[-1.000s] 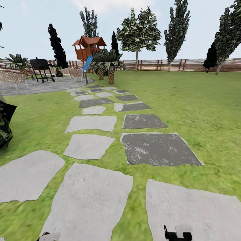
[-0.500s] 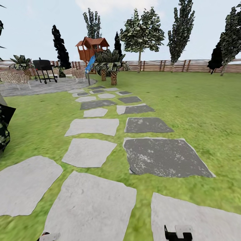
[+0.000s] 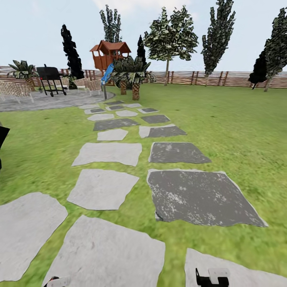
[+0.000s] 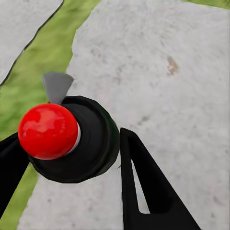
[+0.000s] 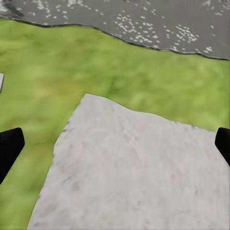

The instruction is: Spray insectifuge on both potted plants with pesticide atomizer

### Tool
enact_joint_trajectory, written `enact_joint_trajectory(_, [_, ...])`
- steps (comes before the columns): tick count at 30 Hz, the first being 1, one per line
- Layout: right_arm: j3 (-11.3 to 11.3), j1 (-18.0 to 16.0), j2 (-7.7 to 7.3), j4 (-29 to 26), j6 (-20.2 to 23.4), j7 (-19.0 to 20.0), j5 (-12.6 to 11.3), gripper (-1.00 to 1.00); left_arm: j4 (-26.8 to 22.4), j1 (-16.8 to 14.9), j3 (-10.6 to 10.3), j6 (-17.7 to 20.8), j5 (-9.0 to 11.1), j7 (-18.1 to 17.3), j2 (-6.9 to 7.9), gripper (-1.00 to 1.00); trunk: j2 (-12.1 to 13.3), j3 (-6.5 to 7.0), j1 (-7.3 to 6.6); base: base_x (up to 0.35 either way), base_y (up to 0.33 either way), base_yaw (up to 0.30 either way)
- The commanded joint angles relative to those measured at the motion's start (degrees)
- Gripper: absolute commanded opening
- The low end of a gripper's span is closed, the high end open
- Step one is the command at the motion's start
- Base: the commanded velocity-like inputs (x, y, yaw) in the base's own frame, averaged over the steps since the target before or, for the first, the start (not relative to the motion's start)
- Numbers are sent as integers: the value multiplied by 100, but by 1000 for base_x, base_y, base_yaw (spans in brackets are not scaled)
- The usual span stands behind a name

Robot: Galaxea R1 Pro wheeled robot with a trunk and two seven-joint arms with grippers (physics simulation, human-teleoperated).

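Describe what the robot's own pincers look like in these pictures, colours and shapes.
The left pincer has glossy black fingers, flat and tapering to pointed tips, one with a narrow slot cut through it. The right pincer shows black, blunt fingertips at the frame's edges. In the head view its black body carries a pale grey block. No cables or markings are visible.

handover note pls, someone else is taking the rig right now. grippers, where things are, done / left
Left gripper: shut on the atomizer, red knob toward the camera.
Right gripper: open, nothing between its fingers, over a pale slab.
Position: on the stepping-stone path across the lawn, patio far ahead on the left by the fence.
Done: atomizer picked up.
Left: find both potted plants, likely near the patio, and spray them.
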Motion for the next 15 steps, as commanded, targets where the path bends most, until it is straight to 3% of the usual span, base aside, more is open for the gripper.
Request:
enact_joint_trajectory(1, [-8, -3, 1, 3, -6, -47, 61, 100, 5, -3, -1, -19, -3, 17, 0, -100, -2, -12, 2, 339, 0, 54])
enact_joint_trajectory(15, [-7, -3, 2, 4, -6, -47, 61, 100, 5, -6, -1, -19, 6, 17, 0, -100, -2, -105, 2, 339, 0, 106])
